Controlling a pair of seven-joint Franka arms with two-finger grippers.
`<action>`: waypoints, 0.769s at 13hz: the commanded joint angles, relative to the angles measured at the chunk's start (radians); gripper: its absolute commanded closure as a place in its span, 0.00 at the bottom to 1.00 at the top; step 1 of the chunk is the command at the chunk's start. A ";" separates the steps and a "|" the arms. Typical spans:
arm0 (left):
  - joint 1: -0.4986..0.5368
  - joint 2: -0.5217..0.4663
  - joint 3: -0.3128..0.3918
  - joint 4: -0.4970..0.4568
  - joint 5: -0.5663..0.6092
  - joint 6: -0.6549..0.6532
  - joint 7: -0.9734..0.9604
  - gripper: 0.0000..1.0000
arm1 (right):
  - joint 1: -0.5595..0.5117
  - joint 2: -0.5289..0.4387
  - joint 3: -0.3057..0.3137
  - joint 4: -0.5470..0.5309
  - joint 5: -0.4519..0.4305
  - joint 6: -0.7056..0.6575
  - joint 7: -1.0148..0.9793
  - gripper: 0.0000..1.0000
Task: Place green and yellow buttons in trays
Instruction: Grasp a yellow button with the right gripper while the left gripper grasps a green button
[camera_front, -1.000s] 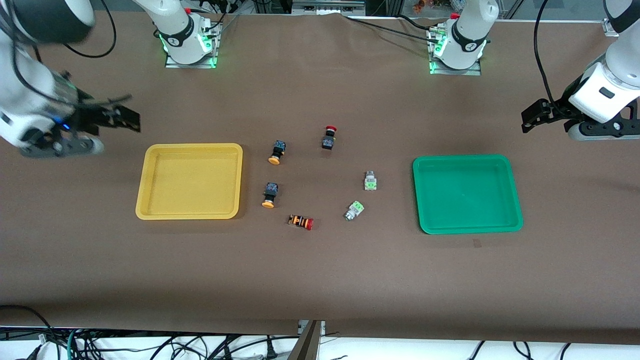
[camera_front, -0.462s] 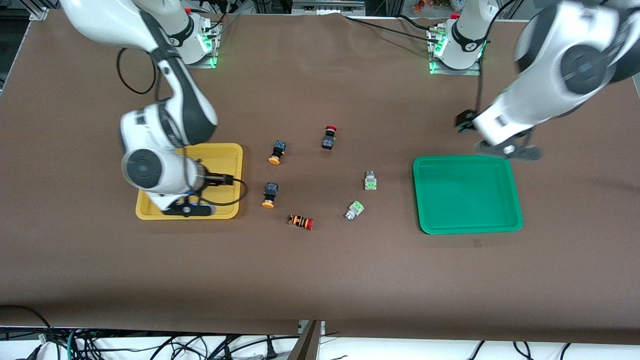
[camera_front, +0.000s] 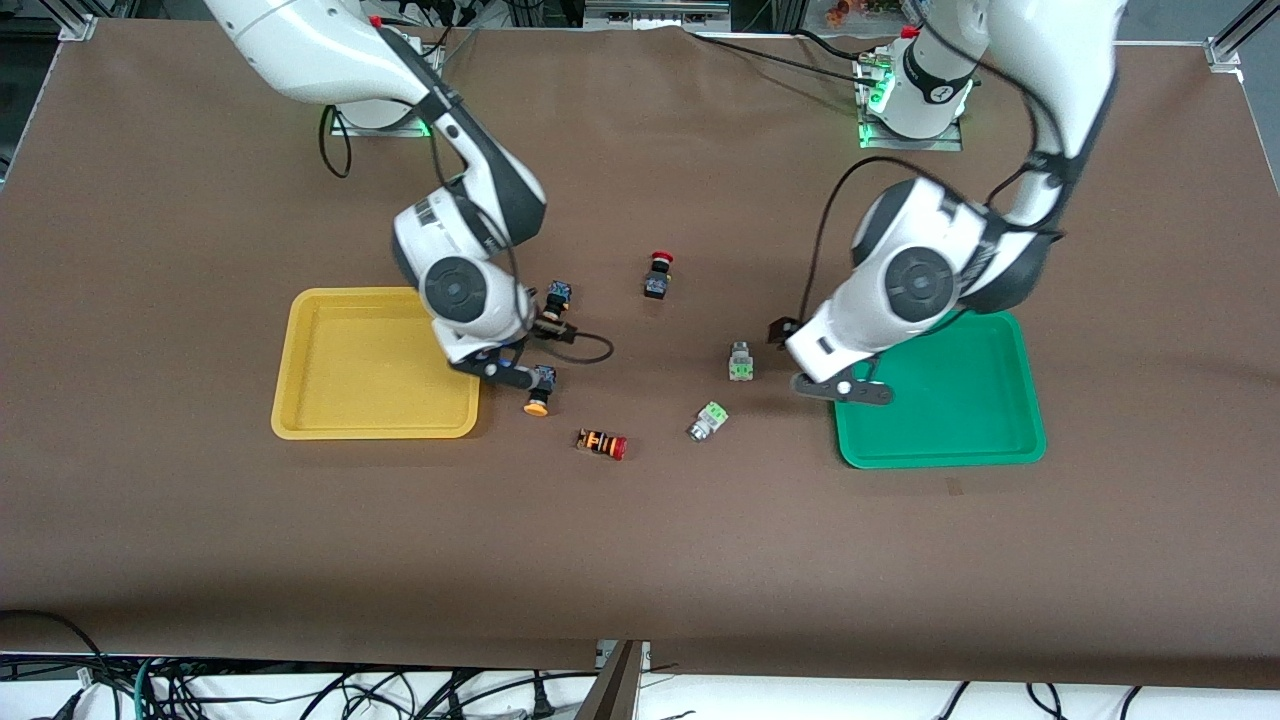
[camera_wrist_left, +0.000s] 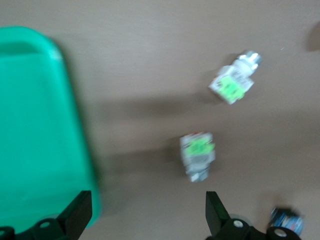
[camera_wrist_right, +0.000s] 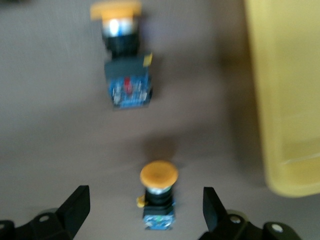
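Note:
Two yellow-capped black buttons lie beside the yellow tray (camera_front: 330, 400): one farther (camera_front: 557, 296), one nearer (camera_front: 538, 394). My right gripper (camera_front: 552, 328) hangs open over the farther one, which shows between its fingers in the right wrist view (camera_wrist_right: 159, 192); the other yellow-capped button (camera_wrist_right: 124, 65) and the yellow tray (camera_wrist_right: 287, 100) show there too. Two green-block silver buttons (camera_front: 740, 362) (camera_front: 708, 420) lie beside the green tray (camera_front: 960, 430). My left gripper (camera_front: 783, 336) is open over bare table between that tray (camera_wrist_left: 35, 130) and the farther green button (camera_wrist_left: 198, 154); the nearer green button (camera_wrist_left: 232, 85) lies apart from it.
A black switch with a red cap (camera_front: 657, 275) lies at mid-table, its body at the edge of the left wrist view (camera_wrist_left: 285, 220). An orange-striped switch with a red cap (camera_front: 602, 443) lies nearer the front camera. Both trays hold nothing.
Both arms swung in from the table's ends. The right gripper moved from over the yellow tray to over the yellow buttons; the left from the green tray's farther edge to beside the green buttons.

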 joint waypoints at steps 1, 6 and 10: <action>-0.077 0.085 0.008 0.037 0.000 0.093 -0.110 0.00 | 0.017 0.031 0.010 -0.047 0.003 0.066 0.070 0.00; -0.107 0.188 0.012 0.037 0.001 0.232 -0.111 0.00 | 0.022 0.037 0.012 -0.128 -0.009 0.133 0.078 0.88; -0.108 0.201 0.012 0.025 0.102 0.233 -0.110 0.62 | -0.018 -0.035 0.007 -0.064 -0.012 0.021 0.019 1.00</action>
